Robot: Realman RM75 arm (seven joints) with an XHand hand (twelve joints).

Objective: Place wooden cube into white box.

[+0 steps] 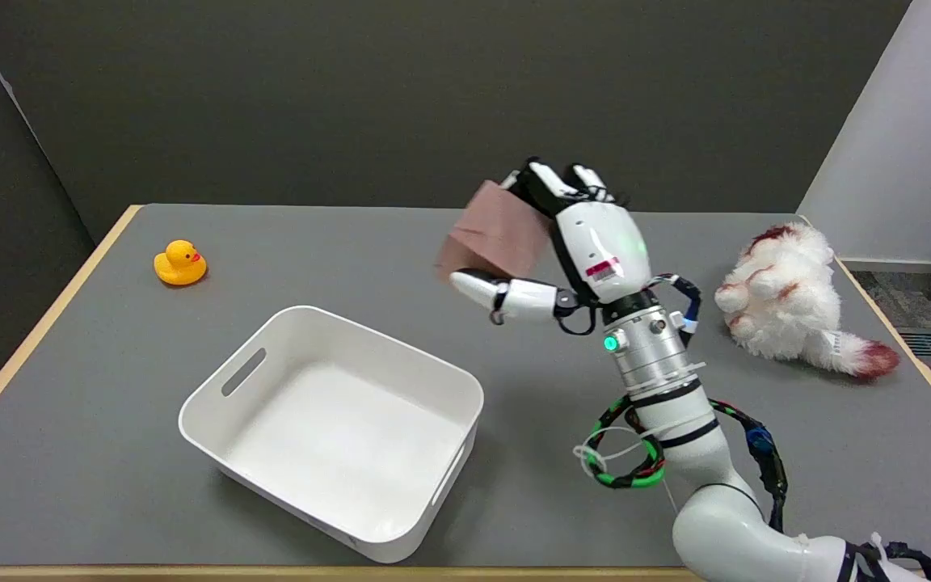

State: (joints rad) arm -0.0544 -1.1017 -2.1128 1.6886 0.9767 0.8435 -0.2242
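My right hand holds the wooden cube, a reddish-brown block, up in the air above the table. The thumb lies under the cube and the other fingers wrap over its top right edge. The cube is blurred and hangs to the upper right of the white box, beyond its far right corner. The white box is a rounded tub with handle slots, sitting on the grey table near the front edge, with nothing inside it.
A yellow rubber duck sits at the far left of the table. A white and red plush toy lies at the right side, close to the arm's wrist. Wooden trim marks the table edges.
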